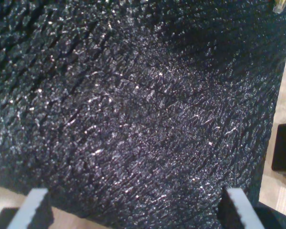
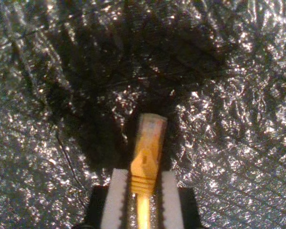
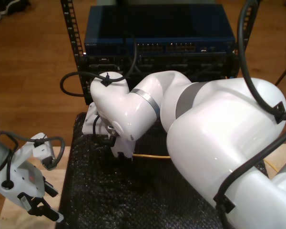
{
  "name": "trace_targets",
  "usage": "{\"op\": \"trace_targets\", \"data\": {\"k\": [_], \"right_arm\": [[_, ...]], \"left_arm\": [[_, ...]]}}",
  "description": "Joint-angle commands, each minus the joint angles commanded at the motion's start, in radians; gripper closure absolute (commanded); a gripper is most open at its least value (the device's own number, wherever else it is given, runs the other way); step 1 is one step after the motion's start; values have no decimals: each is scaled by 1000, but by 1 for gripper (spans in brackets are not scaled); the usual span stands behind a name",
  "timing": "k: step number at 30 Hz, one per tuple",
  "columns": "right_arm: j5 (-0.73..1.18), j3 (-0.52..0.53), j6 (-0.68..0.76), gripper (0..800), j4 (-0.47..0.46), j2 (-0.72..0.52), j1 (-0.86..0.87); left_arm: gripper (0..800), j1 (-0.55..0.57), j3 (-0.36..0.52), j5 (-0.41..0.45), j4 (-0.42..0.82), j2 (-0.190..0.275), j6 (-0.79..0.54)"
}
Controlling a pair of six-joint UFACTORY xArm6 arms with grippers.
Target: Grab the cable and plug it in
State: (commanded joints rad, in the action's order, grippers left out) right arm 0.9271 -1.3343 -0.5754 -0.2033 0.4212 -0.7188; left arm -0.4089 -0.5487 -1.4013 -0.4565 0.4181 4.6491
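The yellow-orange cable [image 2: 144, 210] runs up between the white pads [image 2: 115, 200] of my second gripper [image 2: 143, 198], which is shut on it just behind the boot. Its clear plug [image 2: 150, 131] sticks out ahead of the fingers, above the black foam mat [image 2: 238, 95]. In the exterior view this gripper [image 3: 120, 153] hangs low over the mat [image 3: 95, 200], and the cable [image 3: 152, 155] trails off to the exterior view's right. My first gripper [image 1: 137, 210] is open, its grey fingers [image 1: 35, 210] far apart with nothing between them. It sits at the exterior view's lower left [image 3: 43, 210].
A blue rack of network switches [image 3: 157, 43] with rows of ports stands behind the mat. The big white arm [image 3: 205, 129] covers the mat's side at the exterior view's right. A black box [image 1: 283, 148] sits on the wooden table beside the mat [image 1: 133, 119].
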Motion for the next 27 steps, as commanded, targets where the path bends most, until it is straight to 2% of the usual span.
{"op": "trace_targets", "data": {"k": [8, 13, 21, 24, 27], "right_arm": [[6, -11, -25, 776, -2, -44, 6], [14, -9, -141, 786, 14, -68, 17], [81, 3, -221, 793, 21, -104, 57], [109, 3, -267, 793, 60, -133, 64], [140, 3, -344, 793, 138, -169, 94]], "left_arm": [[0, 0, 0, -2, 0, 0, -2], [0, 0, 0, -12, -5, 0, -3], [0, 0, -3, -43, -6, 0, -11], [0, 3, -6, -44, -6, -2, -25], [0, 11, -17, -43, -20, -2, -46]]}}
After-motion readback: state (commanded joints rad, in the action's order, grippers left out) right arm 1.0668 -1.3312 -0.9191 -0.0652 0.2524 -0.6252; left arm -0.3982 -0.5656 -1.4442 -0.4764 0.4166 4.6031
